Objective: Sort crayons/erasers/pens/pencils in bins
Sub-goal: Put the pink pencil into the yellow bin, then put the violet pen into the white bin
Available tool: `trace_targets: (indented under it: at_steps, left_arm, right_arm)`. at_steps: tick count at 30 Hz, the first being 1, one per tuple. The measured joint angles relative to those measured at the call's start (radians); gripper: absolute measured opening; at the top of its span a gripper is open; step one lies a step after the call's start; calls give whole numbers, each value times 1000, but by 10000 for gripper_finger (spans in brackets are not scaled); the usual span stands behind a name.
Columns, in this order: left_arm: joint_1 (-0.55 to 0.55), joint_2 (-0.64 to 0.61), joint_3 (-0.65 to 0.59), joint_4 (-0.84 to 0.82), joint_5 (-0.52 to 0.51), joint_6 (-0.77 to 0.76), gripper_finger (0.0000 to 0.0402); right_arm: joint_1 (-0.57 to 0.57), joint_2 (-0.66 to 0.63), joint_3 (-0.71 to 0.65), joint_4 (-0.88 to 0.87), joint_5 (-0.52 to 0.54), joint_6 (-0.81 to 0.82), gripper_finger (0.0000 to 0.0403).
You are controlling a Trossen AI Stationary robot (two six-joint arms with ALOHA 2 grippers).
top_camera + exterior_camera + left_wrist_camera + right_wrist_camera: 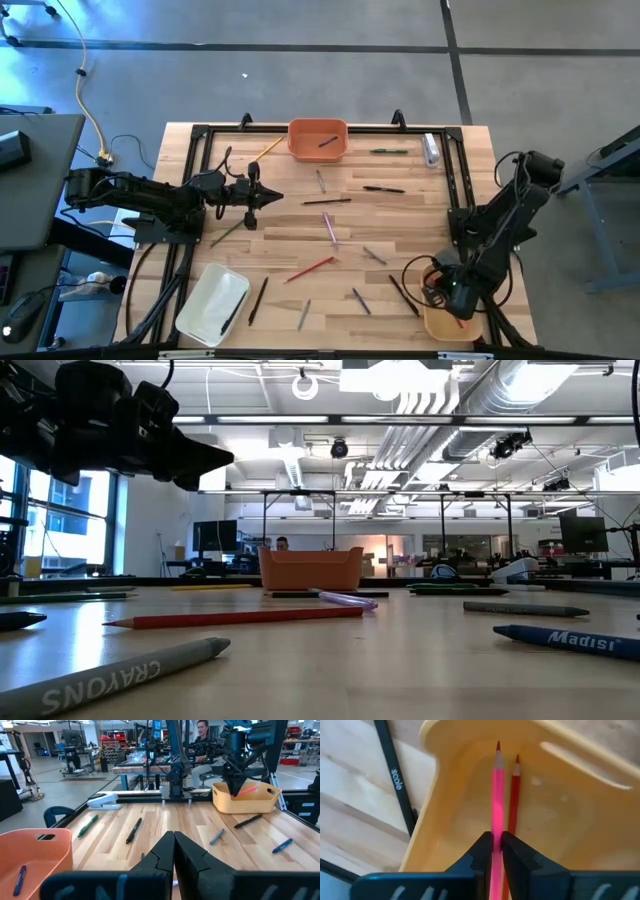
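My right gripper (456, 297) stands over the tan-yellow bin (447, 326) at the table's near right corner, shut on a pink pencil (497, 795). A red pencil (513, 795) lies on that bin's floor beside it. My left gripper (276, 197) hovers shut and level above the table's left middle, touching nothing. The orange bin (318, 140) stands at the far edge with a dark stick inside. The white bin (212, 303) sits at the near left with a black pen in it. Several pens, pencils and crayons lie scattered flat on the wood between them. My right gripper pinches the pink pencil's shaft (496, 836) between its two fingers, well back from the sharpened tip (498, 745). The fingers come from above, pointing down. The pencil sticks out sideways from them, slightly tilted, inside the tan-yellow bin's mouth (248, 789); I cannot tell whether it touches the bin.
A black pen (395, 775) lies on the table just outside the tan-yellow bin. A white stapler (430, 150) lies at the far right. A black metal frame (452, 190) borders the work area. In the low view a grey crayon (120, 678) and a red pencil (235, 617) lie near.
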Motion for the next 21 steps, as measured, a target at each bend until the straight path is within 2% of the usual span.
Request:
trace_targets:
  at_steps: [4, 7, 10, 21]
  left_arm:
    - [0, 0, 0, -4, -2, 0, 0]
    - [0, 0, 0, -11, -2, 0, 0]
    - [0, 0, 0, -11, -2, 0, 0]
    - [0, 0, 0, -11, -2, 0, 0]
  right_arm:
    - [0, 3, 1, 42, -52, -22, 57]
    - [0, 3, 35, 22, -101, -92, 80]
    - [0, 3, 75, -38, -96, -178, 94]
    - [0, 2, 160, -97, -91, -475, 93]
